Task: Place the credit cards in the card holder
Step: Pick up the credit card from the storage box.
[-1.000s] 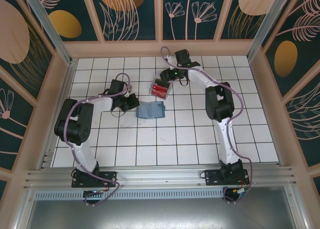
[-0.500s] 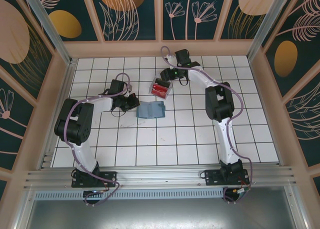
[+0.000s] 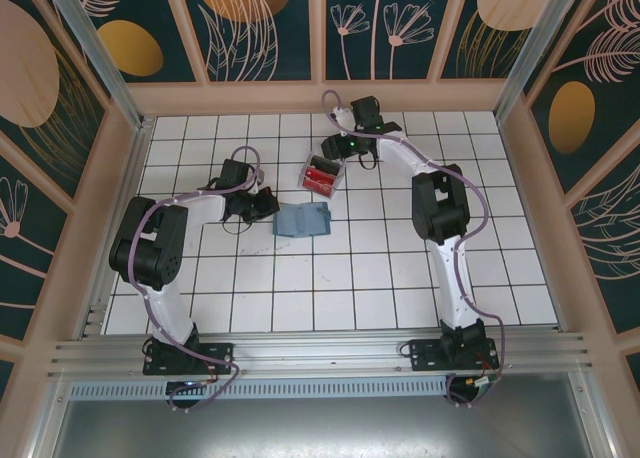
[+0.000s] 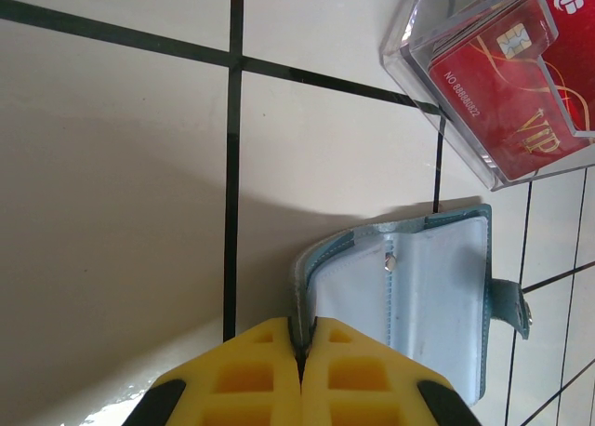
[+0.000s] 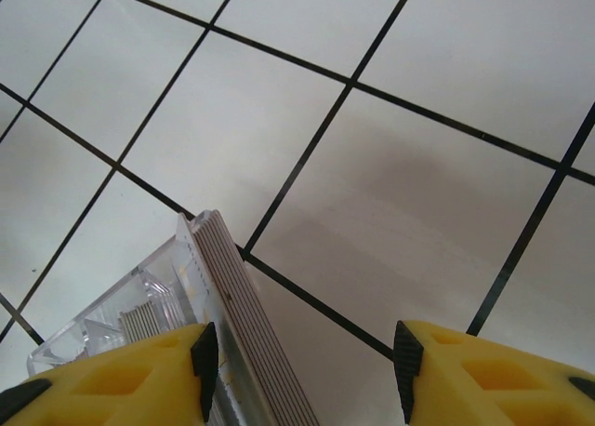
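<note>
The teal-blue card holder [image 3: 302, 220] lies open on the white tiles, its pale blue inside [image 4: 428, 277] facing up. My left gripper [image 4: 305, 338] is shut on its near left edge, coming in from the left [image 3: 268, 206]. Red credit cards [image 4: 521, 100] lie stacked in a clear tray [image 3: 322, 175] just behind the holder. My right gripper [image 5: 305, 361] is open at the tray's far right side [image 3: 340, 156]. The tray's ribbed edge [image 5: 242, 324] runs between the jaws, close to the left finger [image 5: 203, 361]. Bare tile lies under the rest of the gap.
The clear tray's wall [image 4: 409, 63] stands much less than a tile's width from the card holder. Wooden walls [image 3: 320, 96] fence the tiled floor on three sides. Open tiles [image 3: 350, 278] stretch toward the arm bases.
The right gripper has shifted slightly at the tray's far side. The left arm and the card holder have not moved.
</note>
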`<action>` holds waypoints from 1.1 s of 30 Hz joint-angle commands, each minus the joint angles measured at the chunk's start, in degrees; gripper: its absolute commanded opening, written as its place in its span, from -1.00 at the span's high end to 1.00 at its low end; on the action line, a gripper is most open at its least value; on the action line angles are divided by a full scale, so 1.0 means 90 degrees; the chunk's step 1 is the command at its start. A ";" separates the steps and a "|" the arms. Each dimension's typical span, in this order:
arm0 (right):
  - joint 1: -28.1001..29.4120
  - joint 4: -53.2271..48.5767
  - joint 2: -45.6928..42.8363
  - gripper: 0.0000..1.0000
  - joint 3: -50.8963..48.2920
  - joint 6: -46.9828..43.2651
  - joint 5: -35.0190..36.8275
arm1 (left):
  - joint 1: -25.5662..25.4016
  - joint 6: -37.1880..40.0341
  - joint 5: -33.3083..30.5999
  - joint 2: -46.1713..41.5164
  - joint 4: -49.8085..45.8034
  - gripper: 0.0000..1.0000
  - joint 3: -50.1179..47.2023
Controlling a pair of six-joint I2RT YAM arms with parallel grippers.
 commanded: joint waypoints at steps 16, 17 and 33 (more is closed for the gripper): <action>0.0042 -0.0084 -0.0336 -0.32 0.0193 -0.0118 -0.0186 | -0.0057 -0.0066 0.0112 0.0073 0.0098 1.00 0.0080; 0.0063 -0.0094 -0.0331 -0.33 0.0201 -0.0134 -0.0182 | -0.0057 -0.0073 0.0108 0.0076 0.0105 1.00 0.0082; 0.0080 -0.0522 0.0302 -0.35 0.0581 -0.0168 -0.0146 | -0.0063 -0.0063 0.0120 0.0088 0.0103 1.00 0.0093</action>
